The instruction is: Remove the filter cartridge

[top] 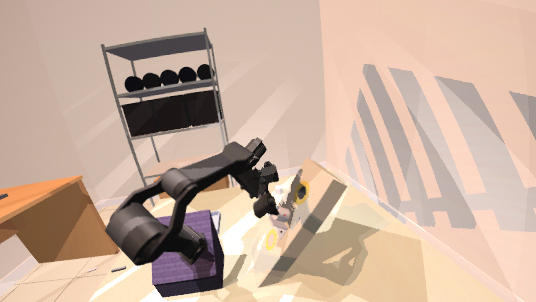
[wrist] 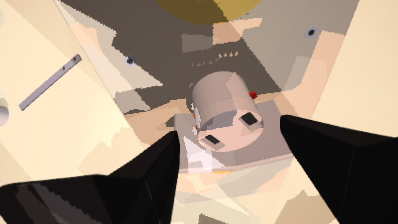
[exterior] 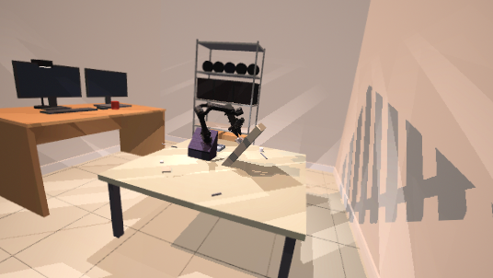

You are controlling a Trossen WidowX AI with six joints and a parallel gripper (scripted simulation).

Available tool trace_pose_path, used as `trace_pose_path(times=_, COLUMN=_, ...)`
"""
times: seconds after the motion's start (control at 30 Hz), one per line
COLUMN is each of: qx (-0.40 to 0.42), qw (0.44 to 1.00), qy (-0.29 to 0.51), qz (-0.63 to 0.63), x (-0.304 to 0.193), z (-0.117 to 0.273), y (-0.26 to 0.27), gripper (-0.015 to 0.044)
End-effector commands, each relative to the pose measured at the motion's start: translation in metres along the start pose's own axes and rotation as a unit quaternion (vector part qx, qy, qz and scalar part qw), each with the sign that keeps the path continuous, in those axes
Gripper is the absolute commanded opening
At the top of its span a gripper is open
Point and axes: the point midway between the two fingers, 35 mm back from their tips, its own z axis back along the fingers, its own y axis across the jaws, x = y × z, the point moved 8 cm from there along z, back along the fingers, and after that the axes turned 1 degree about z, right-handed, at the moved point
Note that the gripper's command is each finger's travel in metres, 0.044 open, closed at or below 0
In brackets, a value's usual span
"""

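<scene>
The round filter cartridge (wrist: 227, 110) (top: 283, 216) is out of the panel (wrist: 280, 52) (top: 327, 202) (exterior: 248, 144), below its yellow-ringed opening (wrist: 207, 14) (top: 306, 190). It shows two dark slots on its near face and a red stub at its side. It sits over a grey ledge (wrist: 274, 117) low on the panel; whether this is the tray is unclear. My gripper (wrist: 229, 130) (top: 276, 212) (exterior: 239, 134) is open, one finger on each side of the cartridge, with gaps in the wrist view. Contact and depth are hard to judge.
The panel leans on the table (exterior: 184, 179). A second yellow ring (top: 267, 240) is lower on it. A slotted metal bar (wrist: 50, 82) (exterior: 263, 156) and a white round piece (wrist: 3, 116) (exterior: 261, 149) lie beyond. The purple block (top: 187, 272) (exterior: 202, 153) is under the arm's base.
</scene>
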Motion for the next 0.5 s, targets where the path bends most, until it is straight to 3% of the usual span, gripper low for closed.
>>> trace_pose_path(times=0.0, qx=0.0, qw=1.0, qy=0.002, qz=0.003, x=-0.001, z=-0.007, y=0.0, gripper=0.0305)
trace_pose_path(times=0.47, qx=-0.003, qw=1.0, qy=0.001, qz=0.003, x=-0.002, z=-0.029, y=-0.001, gripper=0.0305)
